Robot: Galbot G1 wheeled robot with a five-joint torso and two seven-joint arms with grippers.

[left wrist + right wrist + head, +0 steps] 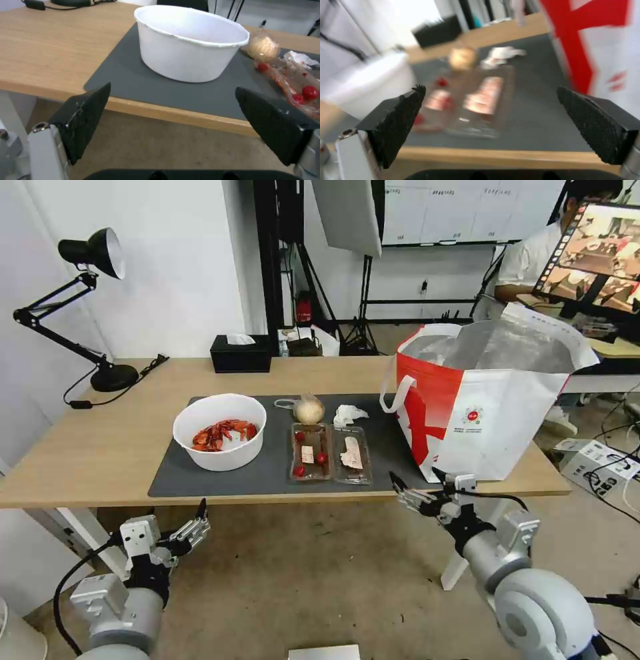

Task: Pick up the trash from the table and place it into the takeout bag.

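Both arms are hanging low in front of the desk [100, 447], below its front edge, and nothing is held. The left gripper [173, 110] has its jaws spread wide, and so does the right gripper [490, 112].

Seen from between the left jaws, the white bowl [190, 45] sits straight ahead on the dark grey mat [133, 80], a bit back from the desk edge. From the head view you can see the red shells [223, 435] inside it. Off toward the right jaw of that gripper there's the bagged beige ball [262, 46], the crumpled tissue [301, 58] and the near end of the clear plastic tray [293, 80] with red bits in it.

From between the right jaws, the clear tray lies dead ahead on the mat, just past the desk edge, with the ball and tissue behind it, though that view is smeared. The takeout bag [596, 42] stands close beside the right-hand jaw, upright on the desk with its foil mouth open [493, 347].

Further back on the desk: a black tissue box [241, 353] and a black desk lamp [87, 313], well apart from either gripper.
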